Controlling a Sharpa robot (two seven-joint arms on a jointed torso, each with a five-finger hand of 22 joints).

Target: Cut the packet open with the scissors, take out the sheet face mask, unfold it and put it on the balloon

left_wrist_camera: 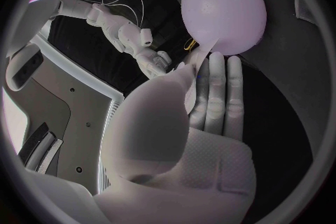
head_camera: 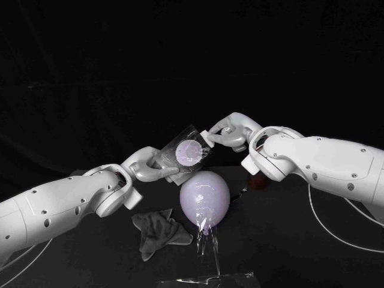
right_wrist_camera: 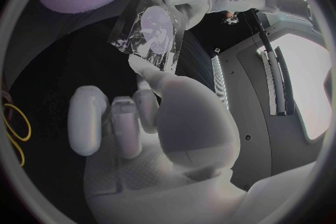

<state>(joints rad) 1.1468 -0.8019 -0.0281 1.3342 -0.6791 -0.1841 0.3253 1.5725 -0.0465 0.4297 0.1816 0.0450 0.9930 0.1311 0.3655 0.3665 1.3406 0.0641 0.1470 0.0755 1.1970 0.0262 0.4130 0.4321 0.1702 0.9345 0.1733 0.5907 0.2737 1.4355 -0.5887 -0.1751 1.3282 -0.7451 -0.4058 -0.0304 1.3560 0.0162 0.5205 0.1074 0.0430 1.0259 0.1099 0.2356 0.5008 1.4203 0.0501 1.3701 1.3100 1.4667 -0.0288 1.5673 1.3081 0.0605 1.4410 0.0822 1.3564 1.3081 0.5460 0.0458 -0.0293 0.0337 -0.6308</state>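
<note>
- Two hands share the packet (head_camera: 171, 158), held up in the air just above the balloon (head_camera: 204, 193).
- Left hand (head_camera: 153, 169) pinches the packet's lower end. Right hand (head_camera: 227, 133) pinches the white folded mask at the packet's upper end between thumb and a finger, other fingers curled in.
- Sheet mask (head_camera: 189, 149) shows as a white folded piece at the clear packet's upper end; can't tell whether any of it is out yet.
- Can't tell whether the packet's edge is already cut; neither a cut line nor an intact seal can be made out.
- Scissors (right_wrist_camera: 15, 123) stand in the brown cup with only the yellow handles showing, and neither hand holds them. My guess is the cut is done or skipped and the hands are now pulling the mask out of the packet.
- Balloon stands upright and bare, with no mask on it.
- Grey cloth (head_camera: 158, 231) lies crumpled beside the balloon, not touched by either hand.
- Left to do: pull the mask all the way out, unfold it, lay it on the balloon. Roughly early-to-middle of the task.
</note>
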